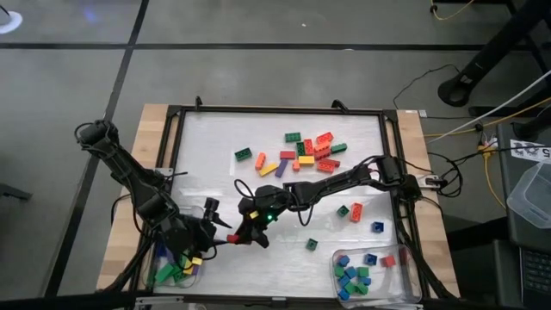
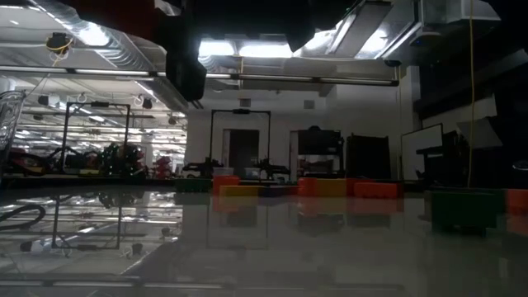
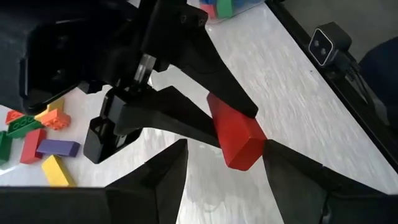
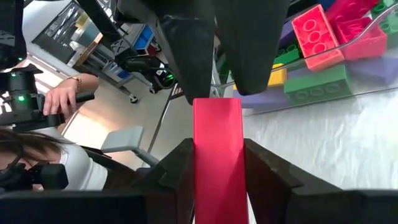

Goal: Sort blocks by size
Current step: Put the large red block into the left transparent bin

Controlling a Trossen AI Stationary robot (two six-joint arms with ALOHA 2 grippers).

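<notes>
The red block [image 1: 233, 237] is gripped by the right claw [image 1: 241, 236], whose two fingers [image 4: 180, 168] are pressed against its long sides; it is held high above the white mat [image 1: 275, 198] near the front, left of centre. The left claw [image 1: 217, 231] is set wide around the same red block, one finger [image 3: 161, 174] on each side of it, and whether those fingers touch it cannot be told.

To the near left, a clear tray [image 1: 176, 269] is seen with a heap of long blocks in green, yellow, purple and pink; the number cannot be told. At the near right, a second tray [image 1: 411, 277] is filled with roughly ten small blocks, mostly blue and green, one red.

Near the middle far side, about a dozen loose blocks [image 1: 301, 153] are scattered. Four more lie right of centre. Beyond the table, a person's hand [image 4: 62, 94] is seen in the right wrist view.
</notes>
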